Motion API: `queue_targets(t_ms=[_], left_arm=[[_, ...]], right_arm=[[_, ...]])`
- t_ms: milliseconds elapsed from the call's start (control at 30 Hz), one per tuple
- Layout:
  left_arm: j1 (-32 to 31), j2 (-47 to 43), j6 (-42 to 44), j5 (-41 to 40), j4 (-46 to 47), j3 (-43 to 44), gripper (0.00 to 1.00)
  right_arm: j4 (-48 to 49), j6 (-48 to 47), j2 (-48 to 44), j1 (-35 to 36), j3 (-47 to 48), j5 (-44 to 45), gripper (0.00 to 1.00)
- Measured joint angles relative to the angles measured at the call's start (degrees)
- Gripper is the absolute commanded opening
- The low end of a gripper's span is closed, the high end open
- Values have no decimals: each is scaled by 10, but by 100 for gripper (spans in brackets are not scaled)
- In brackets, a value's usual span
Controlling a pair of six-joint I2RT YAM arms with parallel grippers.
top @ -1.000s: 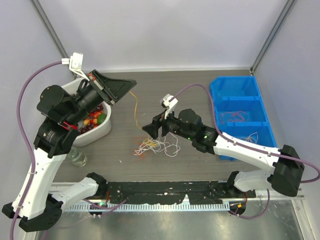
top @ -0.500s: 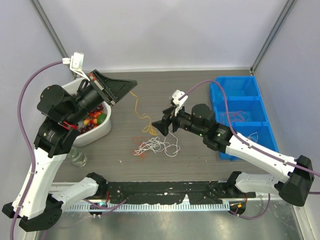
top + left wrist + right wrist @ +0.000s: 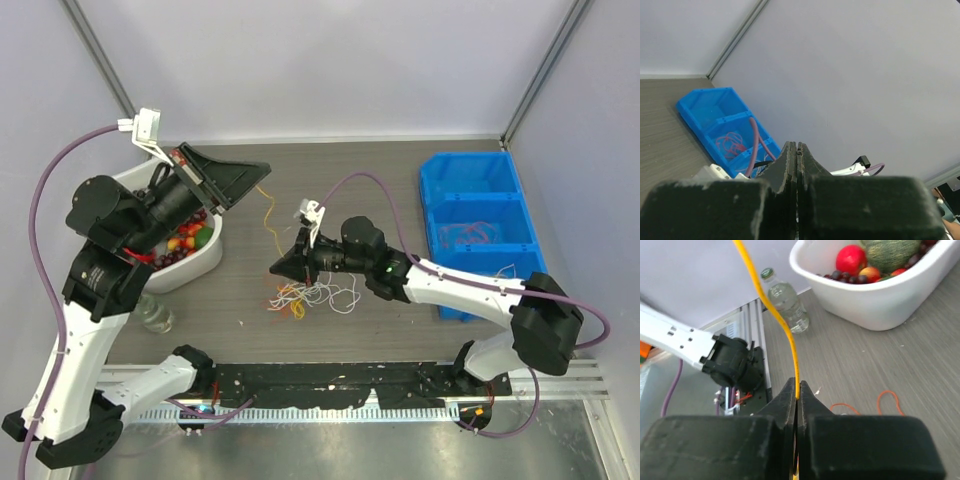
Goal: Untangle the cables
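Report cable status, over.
Left fingers shut, right fingers shut, both on yellow cable. White and orange cables bunched on table. Fruit bowl close by.

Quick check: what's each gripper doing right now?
Left gripper: closed; the top view suggests it holds the yellow cable by its upper end.
Right gripper: closed on the yellow cable.

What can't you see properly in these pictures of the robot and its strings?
- Top view: the tangle is too small to tell which cable crosses which.
- Right wrist view: the yellow cable pinched by the right hand runs off the top edge.
- Left wrist view: the left hand is shut, hiding whether it pinches anything.
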Motion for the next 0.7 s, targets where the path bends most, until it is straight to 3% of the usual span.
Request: queue_targets(t_ms=[100, 133, 200, 267, 467, 700], left_arm=[[0, -5, 8, -9, -10, 0, 4], [0, -8, 15, -17, -20, 0, 14], [0, -18, 31, -41, -36, -10, 58], [0, -36, 46, -70, -53, -38, 73], [0, -71, 79, -117, -106, -148, 76], [0, -65, 93, -122, -129, -258, 75]], right_arm=[[-17, 4, -19, 2, -2, 56, 1], [-34, 3, -35, 1, -4, 82, 1], [-78, -3, -78, 0, -7, 143, 1], [-121, -12, -129, -1, -8, 196, 1], [-290, -34, -263, -2, 28, 404, 1], [-504, 14, -396, -5, 30, 734, 1]])
